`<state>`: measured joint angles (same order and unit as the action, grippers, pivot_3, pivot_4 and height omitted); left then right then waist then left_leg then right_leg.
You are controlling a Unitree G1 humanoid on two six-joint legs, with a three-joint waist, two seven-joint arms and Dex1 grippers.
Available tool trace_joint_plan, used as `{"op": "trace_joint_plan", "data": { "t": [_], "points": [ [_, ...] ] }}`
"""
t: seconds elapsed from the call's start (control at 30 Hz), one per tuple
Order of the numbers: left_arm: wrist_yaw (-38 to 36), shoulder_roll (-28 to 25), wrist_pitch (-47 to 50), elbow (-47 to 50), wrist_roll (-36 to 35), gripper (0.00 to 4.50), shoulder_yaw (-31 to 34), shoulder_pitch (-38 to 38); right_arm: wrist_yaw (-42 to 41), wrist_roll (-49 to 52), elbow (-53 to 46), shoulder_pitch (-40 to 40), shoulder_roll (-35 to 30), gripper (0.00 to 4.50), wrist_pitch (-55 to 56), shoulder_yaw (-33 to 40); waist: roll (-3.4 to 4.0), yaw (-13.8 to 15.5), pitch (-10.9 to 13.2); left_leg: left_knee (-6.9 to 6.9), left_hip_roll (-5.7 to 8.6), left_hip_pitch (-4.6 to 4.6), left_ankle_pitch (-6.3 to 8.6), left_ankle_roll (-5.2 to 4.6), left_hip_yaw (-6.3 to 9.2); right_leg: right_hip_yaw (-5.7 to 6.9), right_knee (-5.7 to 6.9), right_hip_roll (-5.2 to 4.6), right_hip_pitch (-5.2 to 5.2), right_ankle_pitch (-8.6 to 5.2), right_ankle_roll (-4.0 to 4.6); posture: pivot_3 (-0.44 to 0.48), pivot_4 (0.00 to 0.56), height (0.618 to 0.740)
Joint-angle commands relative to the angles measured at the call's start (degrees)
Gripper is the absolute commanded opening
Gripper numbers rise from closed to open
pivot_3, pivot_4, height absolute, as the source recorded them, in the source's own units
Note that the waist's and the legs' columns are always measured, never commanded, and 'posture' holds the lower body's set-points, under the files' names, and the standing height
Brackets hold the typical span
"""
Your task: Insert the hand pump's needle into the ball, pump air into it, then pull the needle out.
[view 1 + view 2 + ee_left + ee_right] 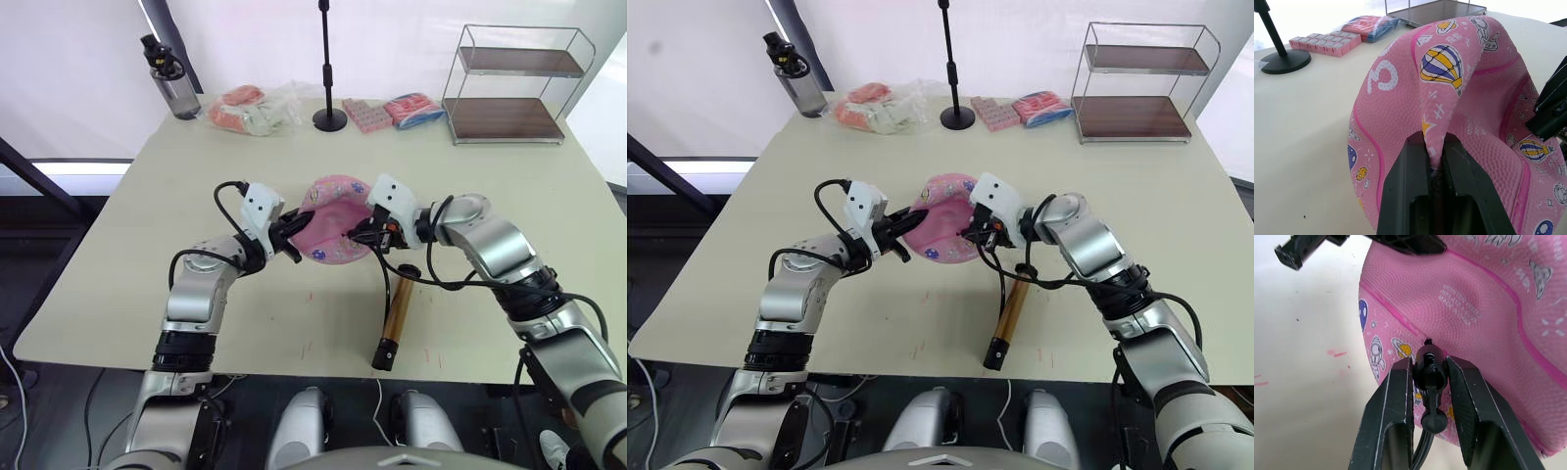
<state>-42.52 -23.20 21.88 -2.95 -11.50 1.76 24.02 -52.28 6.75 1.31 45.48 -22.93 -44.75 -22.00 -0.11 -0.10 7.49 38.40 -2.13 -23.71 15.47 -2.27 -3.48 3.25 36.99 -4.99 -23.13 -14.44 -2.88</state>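
A: The right pincer [1428, 382] is clenched on the small black fitting [1430, 369] at the end of the hose [384, 279]. Why hold it there and not on the hand pump [396, 318]?

B: My guess is that the fitting carries the needle, so gripping it close gives the best aim. The fitting's tip sits against the pink skin of the ball [333, 230]. The needle itself is hidden, and I cannot tell whether it has gone in.

A: And the left pincer [1434, 161]?

B: It is closed on a raised fold of the ball, which looks slack and caved in. Pinching that ridge probably keeps the soft ball from sliding away when the other arm pushes.

A: So the two arms meet at the ball from opposite sides?

B: Yes, the left from the robot's left and the right from its right, with the ball between them around the middle of the bench [127, 294].

A: Where is the pump?

B: It lies flat near the front edge, towards the right, with one black end pointing at that edge. Nothing holds it. The hose loops up from it to the right pincer.

A: So pumping waits?

B: I judge so. A free arm would have to take the pump's handle first.

A: Beyond the ball?

B: Along the far edge are a water bottle [171, 83], a plastic bag [253, 110], a black stand [328, 88], coloured packets [392, 111] and a wire shelf [514, 83], all well apart from the work.
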Motion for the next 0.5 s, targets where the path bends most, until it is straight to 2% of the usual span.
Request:
{"op": "trace_joint_plan", "data": {
  "t": [0.03,0.1,0.5],
  "points": [
    [-0.9,0.5,2.2,-2.0,0.6,0.00,-4.0,-2.5,0.1,0.0,-0.2,1.2,-0.1,0.59,-1.0,0.0,0.00,0.0,0.0,0.00,0.00,0.00,0.00,0.00,0.00,0.00,0.01,0.00,0.00,0.00,0.00,0.000,0.150,0.736],
    [-1.0,0.5,2.2,-2.0,0.5,0.00,-4.1,-2.7,0.3,0.0,-0.5,1.1,0.0,0.39,-1.2,0.0,0.00,0.0,0.0,0.01,0.00,0.01,0.00,0.00,0.00,0.00,0.02,0.00,0.01,0.00,0.00,0.000,0.150,0.736],
    [-0.9,0.7,2.3,-2.0,0.3,0.00,-4.1,-2.8,-0.1,-1.4,0.5,2.8,0.9,0.39,-1.7,-3.2,0.00,-0.1,0.0,0.05,0.01,0.06,0.00,0.00,0.01,-0.01,0.11,0.01,0.04,0.00,0.00,0.000,0.150,0.736]
  ]
}}
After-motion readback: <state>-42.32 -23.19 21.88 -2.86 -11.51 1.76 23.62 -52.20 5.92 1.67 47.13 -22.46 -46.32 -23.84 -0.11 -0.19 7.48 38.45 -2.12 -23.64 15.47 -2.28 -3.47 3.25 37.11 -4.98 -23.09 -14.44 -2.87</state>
